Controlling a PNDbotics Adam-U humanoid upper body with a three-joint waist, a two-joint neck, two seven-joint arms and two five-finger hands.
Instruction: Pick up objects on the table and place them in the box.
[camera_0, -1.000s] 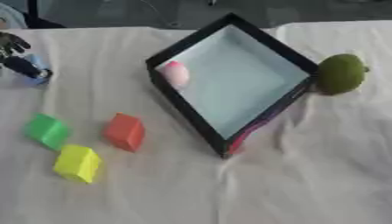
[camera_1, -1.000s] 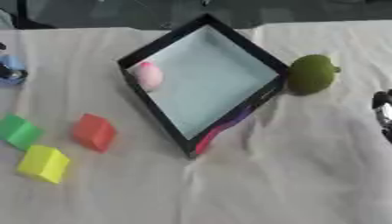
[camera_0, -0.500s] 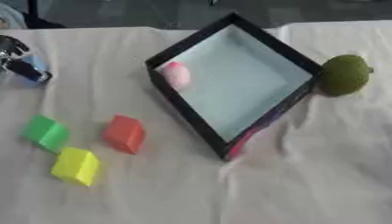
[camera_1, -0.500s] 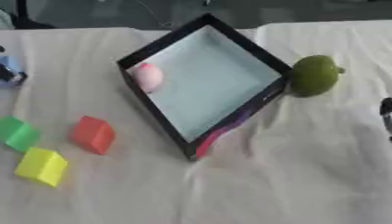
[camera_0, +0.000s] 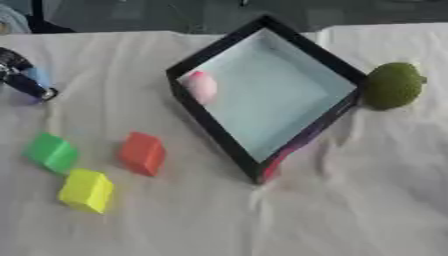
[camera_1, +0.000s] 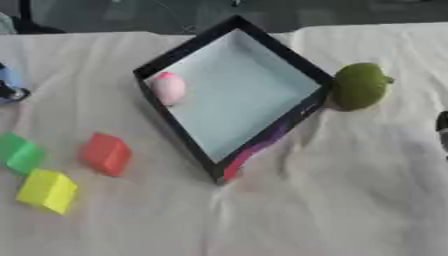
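My left hand (camera_0: 22, 77) shows only at the upper left edge of the frame, a dark shape with a light blue object at its fingers, resting on the white cloth (camera_0: 350, 200); I cannot tell whether its fingers are spread or curled. My right hand (camera_1: 442, 129) barely shows as a dark sliver at the right edge of the right eye view, about halfway down, and I cannot tell its state either. In the upper middle of the frame sits the black box (camera_0: 214, 122), turned like a diamond, with a pale blue floor and a strip of pink and purple on the outside of its lower right wall. A pink, rounded object (camera_0: 201, 86) lies inside the box, against its left corner. Just outside the box's right corner, touching or nearly touching the wall, sits a green round fruit (camera_0: 393, 85). In the lower left of the frame three blocks lie on the cloth, apart from the box: a red block (camera_0: 143, 153) nearest the box's lower left wall, a green block (camera_0: 51, 152) further left, and a yellow block (camera_0: 86, 190) below and between them. None of the blocks touch each other, and my left hand's fingers are around the light blue object.
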